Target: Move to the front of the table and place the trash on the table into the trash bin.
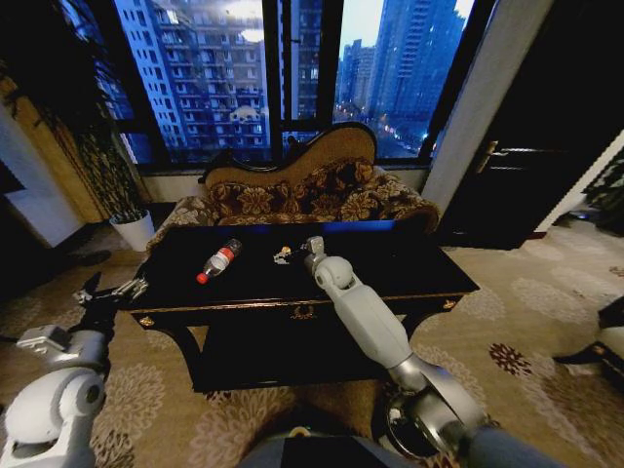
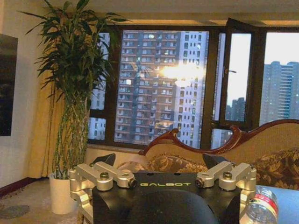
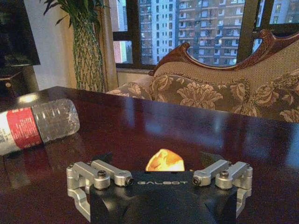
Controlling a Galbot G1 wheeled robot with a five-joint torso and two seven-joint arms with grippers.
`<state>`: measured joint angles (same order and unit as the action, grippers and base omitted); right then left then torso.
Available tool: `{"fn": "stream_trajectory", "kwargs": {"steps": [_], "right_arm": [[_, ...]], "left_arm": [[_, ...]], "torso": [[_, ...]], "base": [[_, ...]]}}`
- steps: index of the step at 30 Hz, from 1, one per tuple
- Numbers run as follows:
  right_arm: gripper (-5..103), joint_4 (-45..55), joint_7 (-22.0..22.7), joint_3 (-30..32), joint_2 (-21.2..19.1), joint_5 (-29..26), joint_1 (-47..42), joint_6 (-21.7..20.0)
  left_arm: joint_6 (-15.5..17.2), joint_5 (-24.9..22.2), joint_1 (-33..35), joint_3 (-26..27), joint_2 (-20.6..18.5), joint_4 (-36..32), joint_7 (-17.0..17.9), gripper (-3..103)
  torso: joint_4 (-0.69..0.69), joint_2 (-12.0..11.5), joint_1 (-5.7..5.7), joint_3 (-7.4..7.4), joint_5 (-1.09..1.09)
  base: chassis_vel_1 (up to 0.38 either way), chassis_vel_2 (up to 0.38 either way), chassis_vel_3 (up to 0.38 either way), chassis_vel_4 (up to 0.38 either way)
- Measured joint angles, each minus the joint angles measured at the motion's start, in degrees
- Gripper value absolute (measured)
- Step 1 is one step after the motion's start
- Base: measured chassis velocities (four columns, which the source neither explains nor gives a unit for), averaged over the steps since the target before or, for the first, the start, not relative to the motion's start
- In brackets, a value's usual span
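Before the window, the sofa (image 1: 312, 190) backs the room, and the table (image 1: 409, 268) stands directly in front of the robot, so the approach appears done. None of the trash has left the tabletop as far as can be seen; no bin is identifiable from this position.

The right arm reaches across the table, its right gripper (image 1: 300, 251) low over the middle of the top. The right wrist view shows the orange scrap (image 3: 165, 160) lying just ahead of it, between the finger mounts. The jaws are open.

The left gripper (image 1: 115, 291) hangs off the table's left end, just beside the edge, jaws spread apart and holding nothing.

The bottle (image 1: 218, 260) lies on its side left of centre, untouched. The orange scrap rests in front of the right gripper. All items remain to be binned.
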<state>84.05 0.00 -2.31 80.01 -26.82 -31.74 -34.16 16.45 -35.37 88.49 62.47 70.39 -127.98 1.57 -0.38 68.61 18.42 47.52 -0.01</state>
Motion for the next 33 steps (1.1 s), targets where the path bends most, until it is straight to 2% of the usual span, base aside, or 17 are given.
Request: {"fn": "stream_trajectory", "kwargs": {"steps": [11, 12, 14, 15, 16, 17, 20, 21, 23, 24, 26, 27, 29, 30, 33], "right_arm": [[100, -0.44, 0.0, -0.25, -0.35, 1.69, -0.58, 0.0], [96, -0.47, 0.0, -0.25, -0.39, 1.89, -0.66, 0.0], [96, -0.52, 0.0, -0.2, -0.41, 2.11, -0.77, 0.0], [88, -0.54, 0.0, -0.14, -0.43, 2.31, -0.91, 0.0], [88, -0.57, -0.01, -0.11, -0.44, 2.5, -1.07, 0.02], [79, -0.64, 0.0, -0.08, -0.45, 2.86, -1.26, 0.14], [79, -0.76, 0.0, 0.0, -0.41, 3.27, -1.41, 0.37], [68, -0.82, 0.0, 0.02, -0.37, 3.38, -1.44, 0.47], [68, -0.89, 0.0, 0.03, -0.33, 3.47, -1.46, 0.59], [57, -0.96, 0.0, 0.03, -0.3, 3.54, -1.46, 0.68], [57, -1.02, -0.01, 0.04, -0.26, 3.58, -1.46, 0.77], [46, -1.04, 0.0, 0.06, -0.25, 3.6, -1.46, 0.85], [46, -1.06, -0.01, 0.08, -0.25, 3.6, -1.46, 0.92], [35, -1.06, -0.01, 0.1, -0.25, 3.6, -1.46, 0.99], [35, -1.05, -0.03, 0.19, -0.31, 3.57, -1.49, 1.1]], "left_arm": [[-0.1, -0.01, -0.19, -0.09, 0.05, 0.31, -0.01, 100], [-0.12, -0.01, -0.19, -0.1, 0.07, 0.39, -0.01, 100], [-0.13, -0.01, -0.21, -0.13, 0.1, 0.44, -0.01, 100], [-0.14, -0.01, -0.25, -0.15, 0.12, 0.46, -0.01, 100], [-0.15, -0.01, -0.3, -0.17, 0.14, 0.48, -0.02, 100], [-0.15, -0.01, -0.41, -0.17, 0.15, 0.5, -0.02, 100], [-0.16, -0.02, -0.47, -0.17, 0.15, 0.52, -0.02, 100], [-0.18, -0.02, -0.48, -0.18, 0.15, 0.54, -0.02, 100], [-0.18, -0.02, -0.47, -0.17, 0.13, 0.57, -0.02, 100], [-0.19, -0.03, -0.48, -0.17, 0.11, 0.61, -0.02, 100], [-0.2, -0.03, -0.48, -0.16, 0.11, 0.65, -0.02, 100], [-0.21, -0.03, -0.47, -0.16, 0.11, 0.67, -0.02, 100], [-0.22, -0.03, -0.42, -0.16, 0.13, 0.68, -0.02, 100], [-0.23, -0.03, -0.38, -0.16, 0.16, 0.69, -0.02, 100], [-0.25, -0.02, -0.37, -0.23, 0.24, 0.71, -0.02, 100]], "torso": [[0.0, 0.0, 0.0, 0.0, 0.0], [0.0, 0.0, 0.0, 0.0, 0.0], [0.0, 0.0, 0.0, 0.0, 0.0], [0.0, 0.0, 0.0, 0.0, 0.01], [0.0, 0.0, 0.0, 0.0, 0.0], [0.0, 0.0, 0.0, 0.0, 0.0], [0.0, 0.0, 0.0, 0.0, 0.0], [0.0, 0.0, 0.0, 0.0, 0.0], [0.0, 0.0, 0.0, 0.0, 0.0], [0.0, 0.0, 0.0, 0.0, 0.0], [0.0, 0.0, 0.0, 0.0, 0.0], [0.0, 0.0, 0.0, 0.0, 0.0], [0.0, 0.0, 0.0, 0.0, 0.0], [0.0, 0.0, 0.0, 0.0, 0.01], [0.01, 0.0, 0.0, 0.0, 0.01]], "base": [[0.0, 0.0, 0.0, 0.0], [0.0, 0.0, 0.0, 0.0], [0.0, 0.0, 0.0, 0.0], [0.0, 0.0, 0.0, 0.0], [0.0, 0.0, 0.0, 0.0], [0.0, 0.0, 0.0, 0.0], [0.0, 0.0, 0.0, 0.0], [0.0, 0.0, 0.0, 0.0], [0.0, 0.0, 0.0, 0.0], [0.0, 0.0, 0.0, 0.0], [0.0, 0.0, 0.0, 0.0], [0.0, 0.0, 0.0, 0.0], [0.0, 0.0, 0.0, 0.0], [0.0, 0.0, 0.0, 0.0], [0.0, 0.0, 0.0, 0.0]]}}
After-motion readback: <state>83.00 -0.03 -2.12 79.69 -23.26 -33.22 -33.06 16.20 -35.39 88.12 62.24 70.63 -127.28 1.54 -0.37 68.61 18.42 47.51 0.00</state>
